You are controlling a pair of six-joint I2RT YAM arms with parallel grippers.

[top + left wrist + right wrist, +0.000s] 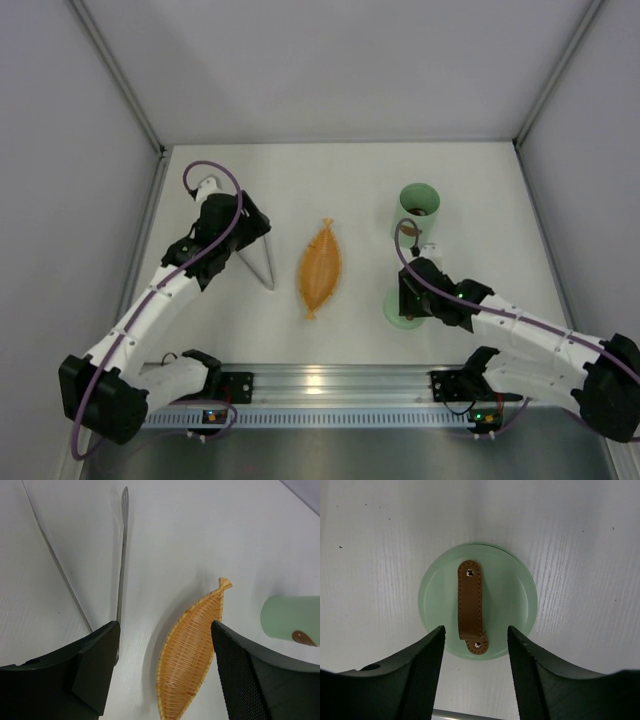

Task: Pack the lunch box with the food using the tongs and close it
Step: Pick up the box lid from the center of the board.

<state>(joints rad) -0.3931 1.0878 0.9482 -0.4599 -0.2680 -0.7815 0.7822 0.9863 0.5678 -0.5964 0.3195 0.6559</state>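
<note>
One pair of thin metal tongs [121, 565] lies at 9 o'clock of the single woven orange leaf tray [320, 268], arms joined at 6 o'clock and spreading toward 11, below the left gripper [165, 625], whose jaws gape on nothing. The tray's long axis runs 12 to 6. At its 2 o'clock one mint cylindrical lunch box [418, 195] stands mouth-up with dark food [420, 210] inside; at the box's 6, one flat round lid [510, 590] lies under the right gripper [475, 628], jaws apart astride its brown stitched strap [471, 605].
</note>
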